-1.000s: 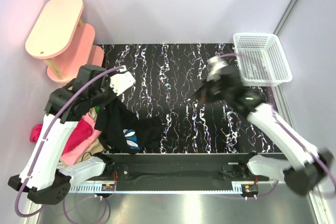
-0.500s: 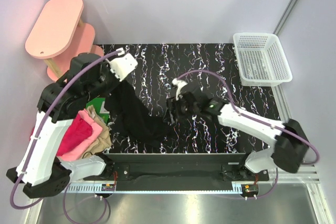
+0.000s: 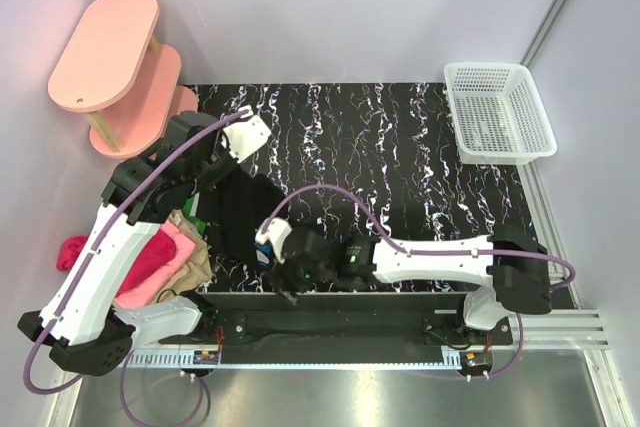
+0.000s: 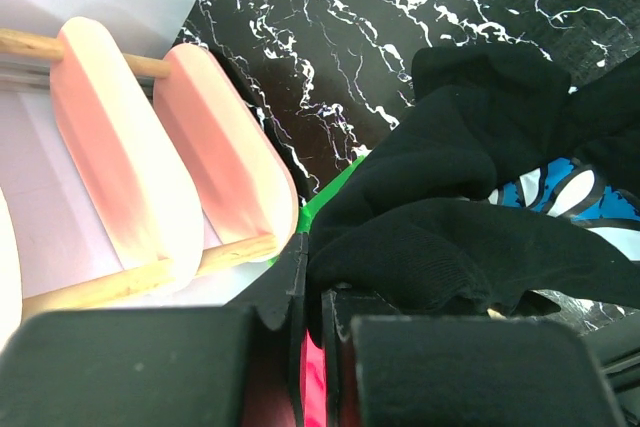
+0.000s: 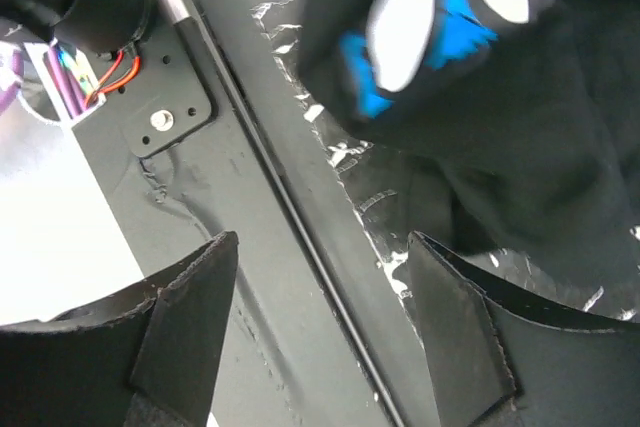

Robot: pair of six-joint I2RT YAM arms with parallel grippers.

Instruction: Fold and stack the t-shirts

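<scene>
Top external view: the black t-shirt (image 3: 238,215) lies bunched at the counter's (image 3: 400,147) near-left edge, beside the pink and tan t-shirts (image 3: 160,255).
Left jaws: mine are pressed together, pinching a fold of the black cloth.
Right jaws: mine are spread wide with nothing between them, low by the counter's front edge, near the shirt's blue-and-white print (image 5: 425,12).

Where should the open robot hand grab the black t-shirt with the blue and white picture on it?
Pinch the loose edge of the black cloth t-shirt just beside its blue and white print, coming in from the near edge of the black marbled table. That part lies bunched and free right in front of the open right gripper, while the left gripper holds the end farther back.
</scene>
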